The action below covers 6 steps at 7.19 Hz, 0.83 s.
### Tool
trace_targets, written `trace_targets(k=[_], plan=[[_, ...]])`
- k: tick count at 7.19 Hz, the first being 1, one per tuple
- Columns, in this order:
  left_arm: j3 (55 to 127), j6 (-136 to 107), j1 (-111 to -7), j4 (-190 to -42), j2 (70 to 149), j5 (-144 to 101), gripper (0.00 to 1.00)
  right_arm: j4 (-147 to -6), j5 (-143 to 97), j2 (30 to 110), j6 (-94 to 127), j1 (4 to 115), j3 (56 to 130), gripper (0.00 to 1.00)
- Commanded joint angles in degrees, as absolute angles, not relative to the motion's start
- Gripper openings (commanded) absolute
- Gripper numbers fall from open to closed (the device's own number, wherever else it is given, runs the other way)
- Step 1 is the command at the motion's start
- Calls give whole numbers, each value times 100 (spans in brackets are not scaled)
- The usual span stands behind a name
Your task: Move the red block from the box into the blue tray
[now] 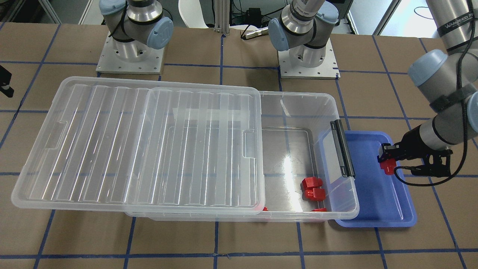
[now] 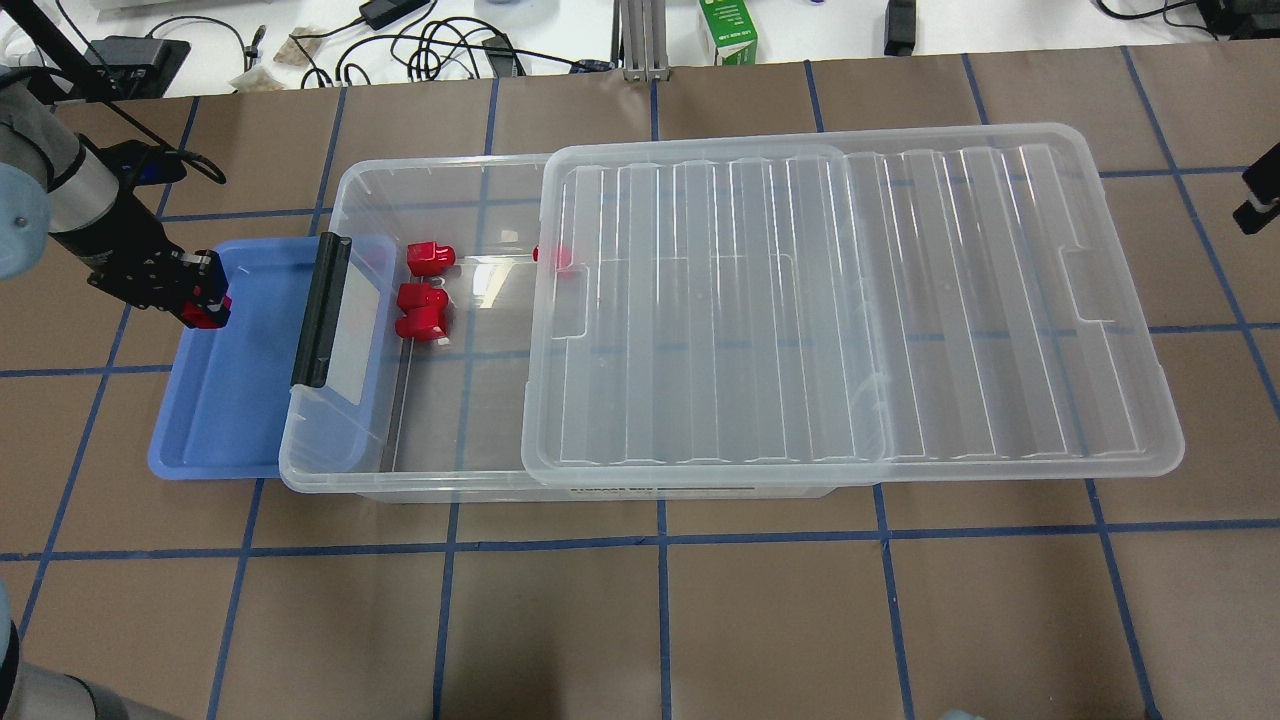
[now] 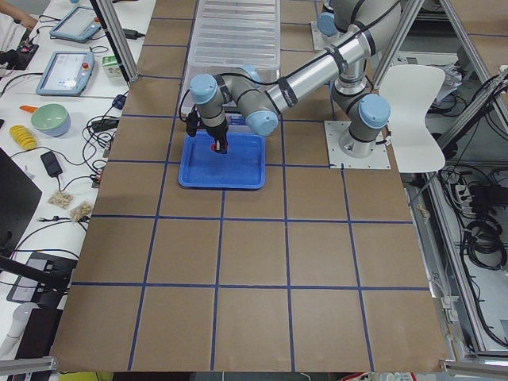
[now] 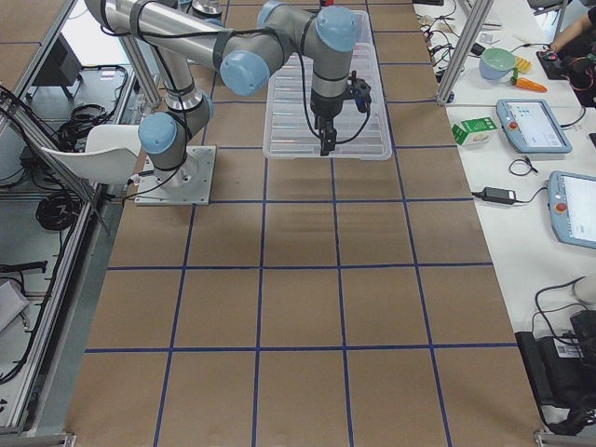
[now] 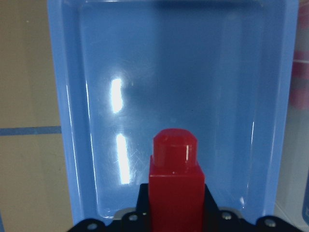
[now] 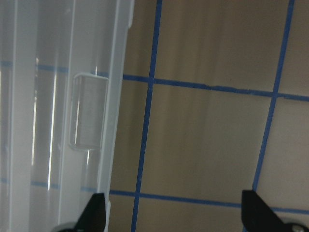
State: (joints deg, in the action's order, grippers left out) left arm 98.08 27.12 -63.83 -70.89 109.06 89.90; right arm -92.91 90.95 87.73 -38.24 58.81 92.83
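Observation:
My left gripper is shut on a red block and holds it over the blue tray, near its outer rim. In the left wrist view the red block sticks out, stub forward, above the bare tray floor. The clear box lies beside the tray, its black latch over the tray's edge. Several more red blocks lie in its open end. My right gripper is open and empty, over the table beyond the lid's far end.
The ribbed clear lid lies slid aside over most of the box and overhangs its far end. One red block is half hidden under the lid's edge. The arm bases stand behind the box. Cables and a green carton sit past the table.

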Motion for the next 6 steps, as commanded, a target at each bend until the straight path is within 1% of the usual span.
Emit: trace_targets(k=[1,2,4,5,6], plan=[[9887,2698,-6381,-6743,11284,8948,0,-10392,9132,8386,-3797,5818,10017,100],[9905,2716,-6381,-6672,11450,8956,0,-10571,9123,8350,-3779,5818,10194,100],[9888,2690,-6381,-6619,11741,8938,0,-10573,9071,8358,-3675,5844,10239,100],[9888,2707,-6381,-6496,11812,8938,2,-10556,9053,8367,-3352,5888,10239,100],[9888,2724,-6416,-6486,11847,8938,7,-10556,9053,8376,-3209,5923,10248,100]])
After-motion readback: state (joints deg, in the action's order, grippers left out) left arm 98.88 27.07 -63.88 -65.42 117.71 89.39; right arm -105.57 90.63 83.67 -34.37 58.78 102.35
